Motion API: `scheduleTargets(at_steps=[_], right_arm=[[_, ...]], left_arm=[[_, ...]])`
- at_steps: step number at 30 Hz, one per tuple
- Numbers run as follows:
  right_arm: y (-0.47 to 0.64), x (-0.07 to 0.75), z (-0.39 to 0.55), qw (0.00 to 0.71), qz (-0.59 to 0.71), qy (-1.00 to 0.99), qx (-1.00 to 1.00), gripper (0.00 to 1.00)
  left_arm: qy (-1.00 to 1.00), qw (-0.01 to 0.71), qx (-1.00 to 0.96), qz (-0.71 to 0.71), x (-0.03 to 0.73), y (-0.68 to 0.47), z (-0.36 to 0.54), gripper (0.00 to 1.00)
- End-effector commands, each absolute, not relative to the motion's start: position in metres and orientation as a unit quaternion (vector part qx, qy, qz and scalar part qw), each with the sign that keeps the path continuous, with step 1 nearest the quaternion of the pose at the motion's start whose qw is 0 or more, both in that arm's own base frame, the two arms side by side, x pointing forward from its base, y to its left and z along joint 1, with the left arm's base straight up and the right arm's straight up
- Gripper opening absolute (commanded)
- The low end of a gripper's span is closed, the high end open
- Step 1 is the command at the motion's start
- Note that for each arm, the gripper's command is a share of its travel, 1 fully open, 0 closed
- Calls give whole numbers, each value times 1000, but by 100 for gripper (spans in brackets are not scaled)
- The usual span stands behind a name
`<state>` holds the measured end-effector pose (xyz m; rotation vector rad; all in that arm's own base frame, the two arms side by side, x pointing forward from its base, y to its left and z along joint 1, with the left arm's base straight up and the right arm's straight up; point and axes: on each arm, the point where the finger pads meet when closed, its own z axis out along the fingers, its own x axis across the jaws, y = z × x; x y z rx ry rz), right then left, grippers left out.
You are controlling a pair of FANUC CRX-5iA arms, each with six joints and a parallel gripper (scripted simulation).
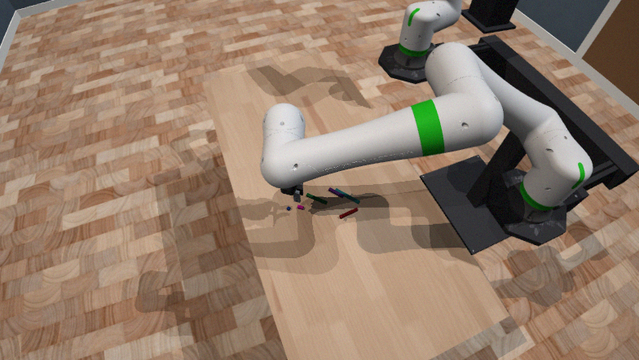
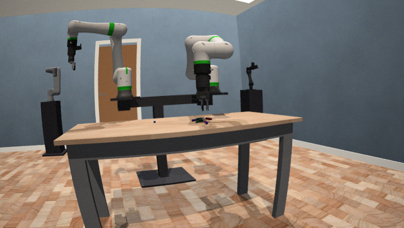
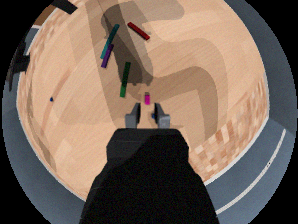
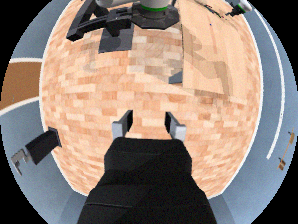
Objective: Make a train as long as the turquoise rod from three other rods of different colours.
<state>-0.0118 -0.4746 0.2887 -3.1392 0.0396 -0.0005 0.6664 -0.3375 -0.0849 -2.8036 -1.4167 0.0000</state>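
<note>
The turquoise rod (image 1: 353,199) (image 3: 114,33) lies with the purple rod (image 1: 333,192) (image 3: 107,56) close alongside one end. The green rod (image 1: 316,198) (image 3: 125,80), magenta rod (image 1: 300,207) (image 3: 147,99) and red rod (image 1: 348,212) (image 3: 138,31) lie apart. One blue rod (image 1: 288,208) (image 3: 153,116) lies near the magenta one, partly hidden by a finger in the left wrist view; another blue rod (image 2: 154,121) (image 3: 51,99) lies far off. My left gripper (image 2: 205,109) (image 3: 147,109) is partly open and empty, above the magenta and nearby blue rods. My right gripper (image 2: 73,67) (image 4: 148,117) is open and empty, high up.
All the rods lie on the wooden table (image 1: 380,304) (image 2: 113,130). The left arm (image 1: 367,142) reaches over it and hides part of its top in the top view. The right arm (image 2: 93,28) is held high at the other end.
</note>
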Motion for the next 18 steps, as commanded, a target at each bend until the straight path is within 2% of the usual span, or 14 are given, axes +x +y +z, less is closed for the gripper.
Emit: scheduleTargets(at_steps=[1,18], right_arm=[[-475,-12,290,0,0,13,-1000,100],[-475,-12,290,0,0,13,-1000,100]], left_arm=[[-451,-1,-893,-1,667,-338,-85,54],[-451,-1,-893,-1,668,-338,-101,54]])
